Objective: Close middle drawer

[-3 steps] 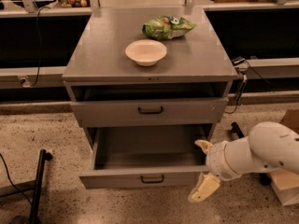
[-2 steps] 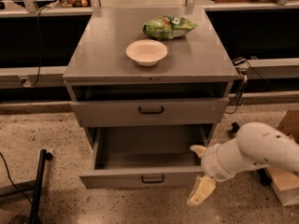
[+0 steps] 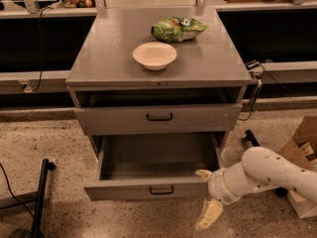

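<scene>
One drawer out: middle drawer (image 3: pixel 148 188), pulled well forward under the top drawer (image 3: pixel 159 117). Gripper (image 3: pixel 200 200) at its front's right end, fingers spread open. Bowl (image 3: pixel 154 55), green bag (image 3: pixel 177 29) on bench (image 3: pixel 109 58).

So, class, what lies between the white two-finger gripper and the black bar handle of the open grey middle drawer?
Only bare grey front: the camera view shows the white gripper open at the right end of the middle drawer, the black handle mid-front.
</scene>
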### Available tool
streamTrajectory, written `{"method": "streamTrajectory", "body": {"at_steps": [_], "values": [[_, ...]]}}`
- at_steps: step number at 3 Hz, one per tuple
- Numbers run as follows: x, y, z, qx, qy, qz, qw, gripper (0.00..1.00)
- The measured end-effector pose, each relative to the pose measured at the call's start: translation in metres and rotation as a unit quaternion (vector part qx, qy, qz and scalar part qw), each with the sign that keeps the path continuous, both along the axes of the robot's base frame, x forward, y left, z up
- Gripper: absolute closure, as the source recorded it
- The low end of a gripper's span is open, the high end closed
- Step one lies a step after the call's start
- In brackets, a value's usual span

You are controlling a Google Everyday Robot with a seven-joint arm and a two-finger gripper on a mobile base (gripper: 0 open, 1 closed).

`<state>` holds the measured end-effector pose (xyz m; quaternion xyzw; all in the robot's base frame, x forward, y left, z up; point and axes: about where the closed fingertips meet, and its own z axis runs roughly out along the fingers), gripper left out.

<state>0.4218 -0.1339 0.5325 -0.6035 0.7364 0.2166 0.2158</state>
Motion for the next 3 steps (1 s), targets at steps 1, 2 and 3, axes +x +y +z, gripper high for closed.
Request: {"method": "streamTrajectory", "body": {"at_steps": [1,2,3], "values": [[0.0,0.0,0.002,-0.001,-0.001,0.0,1.0,0.0],[0.0,0.0,-0.026,0.014,-0.023,-0.002,0.9996,0.19],[-0.002,0.007,-0.045,0.035,-0.061,0.02,0.9974,0.41]]}}
